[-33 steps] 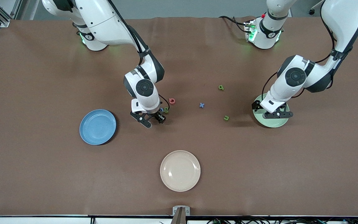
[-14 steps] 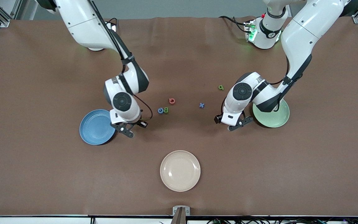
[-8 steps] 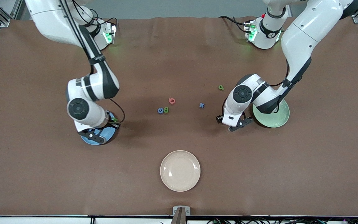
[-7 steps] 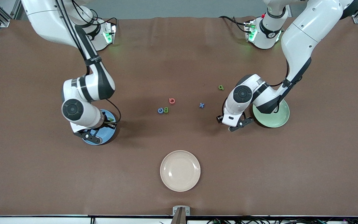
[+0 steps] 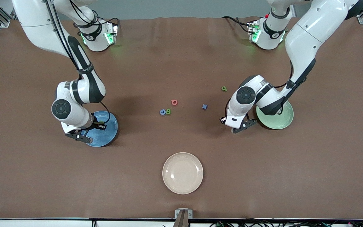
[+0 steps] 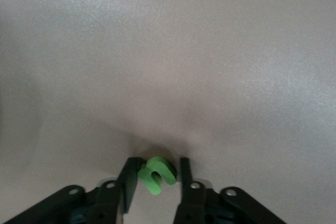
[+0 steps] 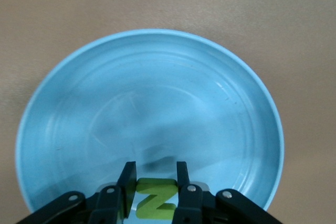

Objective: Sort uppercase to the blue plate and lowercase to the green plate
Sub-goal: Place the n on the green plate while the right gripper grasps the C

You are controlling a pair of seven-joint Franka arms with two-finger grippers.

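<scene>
Now your right gripper (image 7: pixel 155 184), pinching the green N (image 7: pixel 154 199), has reached the blue plate (image 7: pixel 58 103), while your left gripper (image 6: pixel 156 179) is closing on the olive-green u (image 6: pixel 156 173).

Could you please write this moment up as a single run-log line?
right end effector: shut on green N, over blue plate | left end effector: closing on olive-green u, beside green plate

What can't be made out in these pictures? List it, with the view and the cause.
- Front view: the green N is mostly hidden under the right arm's wrist. Only the right wrist view shows it clearly, in the right gripper over the blue plate.
- Front view: the green u is hidden under the left gripper.
- Front view: the left arm covers part of the green plate.
- Front view: the olive letter is too small to read.
</scene>
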